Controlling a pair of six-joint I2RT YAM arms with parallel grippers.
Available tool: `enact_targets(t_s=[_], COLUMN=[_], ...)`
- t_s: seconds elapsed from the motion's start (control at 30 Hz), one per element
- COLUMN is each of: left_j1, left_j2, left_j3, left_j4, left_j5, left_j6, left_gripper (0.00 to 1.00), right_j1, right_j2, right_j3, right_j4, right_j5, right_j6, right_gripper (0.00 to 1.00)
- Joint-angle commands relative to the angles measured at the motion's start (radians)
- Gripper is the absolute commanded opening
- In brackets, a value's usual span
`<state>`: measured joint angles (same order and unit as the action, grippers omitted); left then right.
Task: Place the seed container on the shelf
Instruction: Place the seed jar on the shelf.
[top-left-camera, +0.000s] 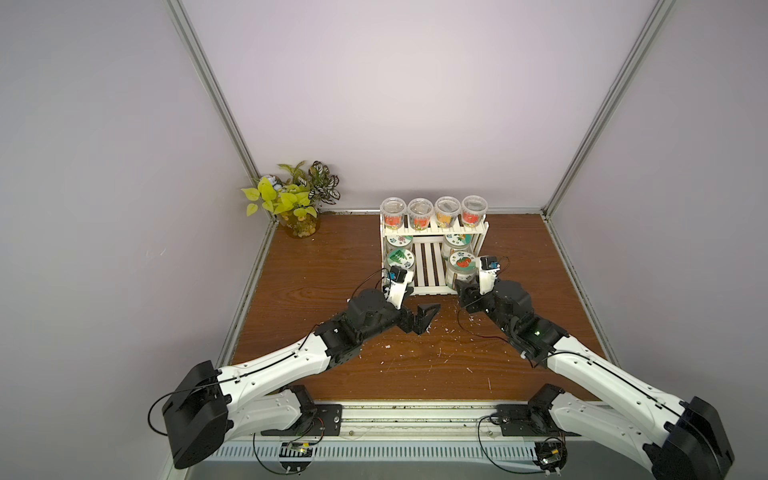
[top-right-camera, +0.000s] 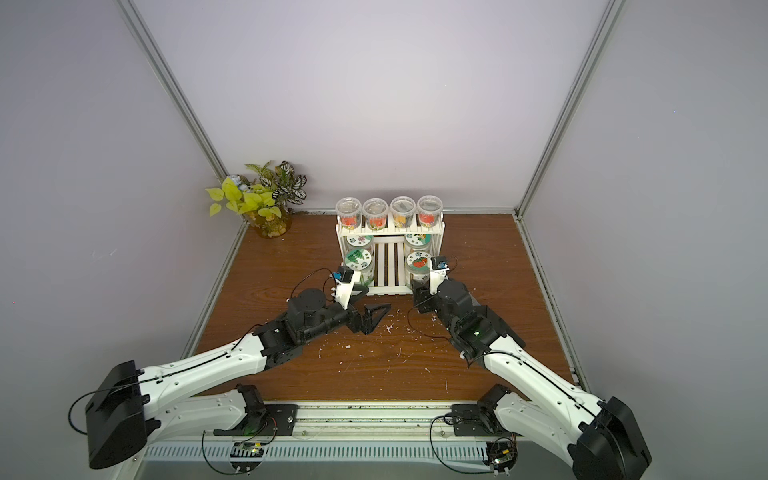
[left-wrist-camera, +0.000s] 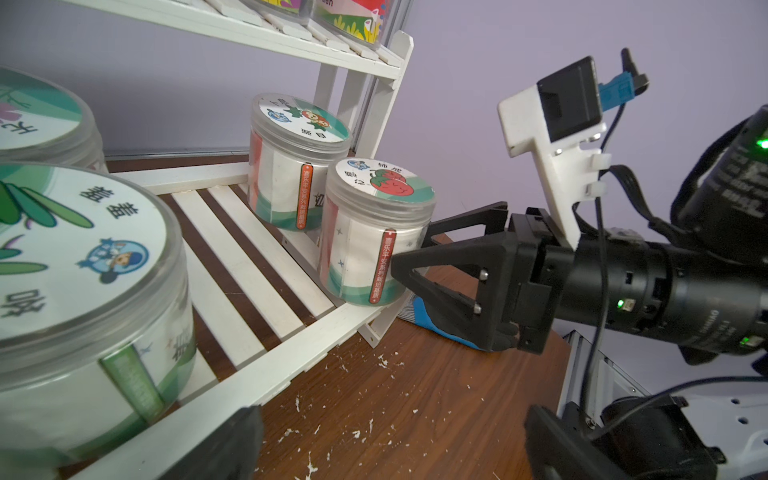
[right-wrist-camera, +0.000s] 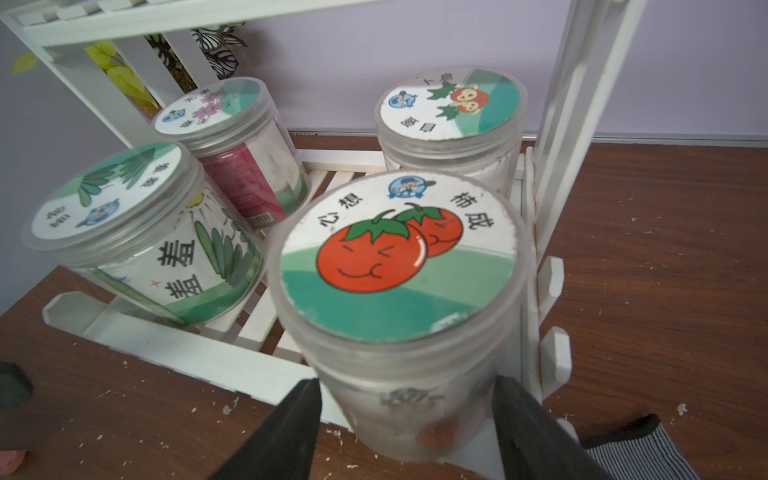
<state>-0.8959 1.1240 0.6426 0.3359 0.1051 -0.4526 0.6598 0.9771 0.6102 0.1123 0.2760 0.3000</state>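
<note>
Plain pale lilac walls (top-left-camera: 395, 104) meet at grey metal posts (top-left-camera: 217, 95) running to the upper corners. Lower centre, a brown wooden tabletop (top-left-camera: 316, 266) bears scattered white flecks (top-left-camera: 439, 353). A leafy potted plant (top-left-camera: 293, 199) stands left of centre.

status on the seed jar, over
left claw open, empty. right claw grips tomato jar, standing on shelf lower tier, front corner. second jar close behind.

Lid of the seed container (right-wrist-camera: 395, 257) reads 心想柿成.
</note>
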Motion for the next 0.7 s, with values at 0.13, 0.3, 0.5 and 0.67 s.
enact_targets(t_s=[0.13,0.3,0.5,0.67], left_j1=[0.002,0.003,0.002,0.003], left_j2=[0.003,0.005,0.002,0.005], left_j3=[0.029,0.029,0.028,0.028], left_j4=[-0.010,-0.011,-0.017,-0.017], left_j5=[-0.003,-0.004,-0.007,-0.007], left_j6=[0.013,0.012,0.011,0.009], left_gripper=[1.00,1.00,1.00,1.00], right_j1=[-0.001,0.000,-0.001,-0.001], right_j2=[-0.001,0.026,0.045,0.045], right_j3=[0.013,0.001,-0.013,-0.028], right_j4=[0.112,0.150,0.192,0.224], right_j5=[0.079,0.078,0.090,0.102], right_j6=[-0.008,-0.014,-0.017,-0.027], right_gripper=[0.70,0.70,0.70,0.70])
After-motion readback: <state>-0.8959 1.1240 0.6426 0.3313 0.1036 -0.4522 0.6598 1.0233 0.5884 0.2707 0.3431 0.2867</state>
